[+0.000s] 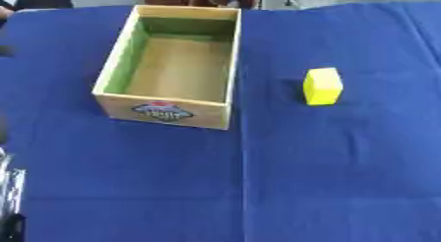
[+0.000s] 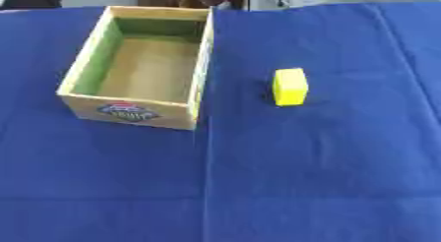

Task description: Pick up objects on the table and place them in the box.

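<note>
Your wooden box (image 1: 229,74) sits toward the far left of the table (image 1: 344,177), open side up, with a diamond-shaped red and blue emblem (image 1: 162,111) printed on the short wall that faces you. Its inner walls look tinted green and its floor is bare wood; you can see nothing lying inside it. The one thing left for you to pick up is a yellow block (image 2: 290,86), which stands upright on the blue cloth (image 2: 327,187) to the right of the box, well apart from it and about level with the box's near half. A crease in the cloth runs from the box's near right corner toward your edge of the table. At the lower left edge of the left eye view you have a sliver of silver and black hardware (image 1: 10,201), probably part of your left arm or hand, but too little of it shows for you to tell how its fingers are set. Your right hand shows in neither view, so nothing can be said about its fingers either.
</note>
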You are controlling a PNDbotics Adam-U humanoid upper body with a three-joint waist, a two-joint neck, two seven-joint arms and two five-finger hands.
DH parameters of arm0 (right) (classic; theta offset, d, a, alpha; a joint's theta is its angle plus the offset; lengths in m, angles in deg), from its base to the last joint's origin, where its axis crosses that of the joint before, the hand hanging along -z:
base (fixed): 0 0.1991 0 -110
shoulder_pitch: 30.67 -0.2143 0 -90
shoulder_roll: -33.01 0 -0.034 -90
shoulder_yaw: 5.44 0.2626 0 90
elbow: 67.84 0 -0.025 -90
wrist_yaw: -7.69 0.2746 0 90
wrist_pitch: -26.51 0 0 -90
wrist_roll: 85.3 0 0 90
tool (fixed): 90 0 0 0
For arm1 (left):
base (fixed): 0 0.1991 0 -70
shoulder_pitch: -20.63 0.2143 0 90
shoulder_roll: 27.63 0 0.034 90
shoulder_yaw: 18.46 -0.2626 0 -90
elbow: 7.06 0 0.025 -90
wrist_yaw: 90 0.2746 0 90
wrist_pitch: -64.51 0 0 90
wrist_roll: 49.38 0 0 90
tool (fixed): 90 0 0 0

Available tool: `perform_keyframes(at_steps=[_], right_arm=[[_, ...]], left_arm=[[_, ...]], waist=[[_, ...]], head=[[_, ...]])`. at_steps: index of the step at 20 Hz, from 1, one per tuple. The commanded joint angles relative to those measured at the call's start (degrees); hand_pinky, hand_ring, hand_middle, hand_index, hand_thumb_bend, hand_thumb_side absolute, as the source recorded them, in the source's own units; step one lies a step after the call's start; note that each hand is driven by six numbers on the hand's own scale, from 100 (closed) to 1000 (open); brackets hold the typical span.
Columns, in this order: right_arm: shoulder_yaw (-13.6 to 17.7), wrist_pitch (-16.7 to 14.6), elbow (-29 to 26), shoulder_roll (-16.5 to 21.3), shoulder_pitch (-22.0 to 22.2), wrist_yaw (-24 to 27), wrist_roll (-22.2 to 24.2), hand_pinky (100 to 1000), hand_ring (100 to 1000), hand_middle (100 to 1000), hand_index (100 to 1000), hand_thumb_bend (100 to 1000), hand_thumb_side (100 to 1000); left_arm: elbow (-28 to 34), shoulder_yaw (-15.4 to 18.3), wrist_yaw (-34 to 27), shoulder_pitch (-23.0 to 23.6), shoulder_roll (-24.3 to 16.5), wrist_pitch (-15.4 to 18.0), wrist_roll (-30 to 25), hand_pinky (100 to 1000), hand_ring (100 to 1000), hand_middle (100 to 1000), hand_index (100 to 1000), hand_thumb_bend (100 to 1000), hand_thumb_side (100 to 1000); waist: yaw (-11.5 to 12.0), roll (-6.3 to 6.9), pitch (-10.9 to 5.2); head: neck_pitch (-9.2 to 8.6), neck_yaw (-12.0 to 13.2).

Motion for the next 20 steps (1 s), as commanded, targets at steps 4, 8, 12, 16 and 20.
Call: perform_keyframes(at_steps=[4, 8, 12, 16, 20], right_arm=[[0.2, -1.33, -0.8, 7.47, -0.96, -1.75, -1.27, 731, 748, 632, 840, 341, 1000], [-0.39, -0.22, -0.8, 12.79, -1.58, -3.95, -1.79, 735, 753, 634, 838, 429, 1000], [-2.19, 2.45, -0.8, 18.11, -2.4, -7.01, 0.7, 747, 759, 617, 816, 510, 1000], [-4.56, 4.68, -0.8, 23.33, -4.75, -10.02, 3.76, 763, 779, 647, 838, 551, 1000], [-5.94, 7.19, -0.8, 28.49, -7.09, -13.12, 6.91, 780, 791, 661, 838, 569, 1000]], left_arm=[[0.99, 0.24, 0.12, -0.1, -0.94, -0.08, -0.08, 481, 573, 640, 787, 100, 1000], [0.99, 0.21, 0.13, 0.1, -1.22, -0.18, -0.1, 481, 574, 640, 787, 100, 1000], [0.99, 0.1, 0.1, 0.26, -1.47, -0.3, -0.17, 482, 574, 640, 787, 100, 1000], [0.99, -0.1, 0.06, 0.47, -1.78, -0.42, -0.37, 481, 574, 640, 786, 100, 1000], [0.99, -0.13, 0.01, 0.7, -1.85, -0.5, -0.4, 481, 573, 639, 786, 100, 1000]], waist=[[-0.21, -0.54, -1.6], [-0.24, -0.87, -2.0], [-0.5, -1.09, -2.34], [-0.6, -1.39, -2.76], [-0.61, -1.3, -3.03]], head=[[0.22, -0.43], [0.6, -0.7], [0.78, -0.74], [0.93, -0.68], [1.15, -0.77]])
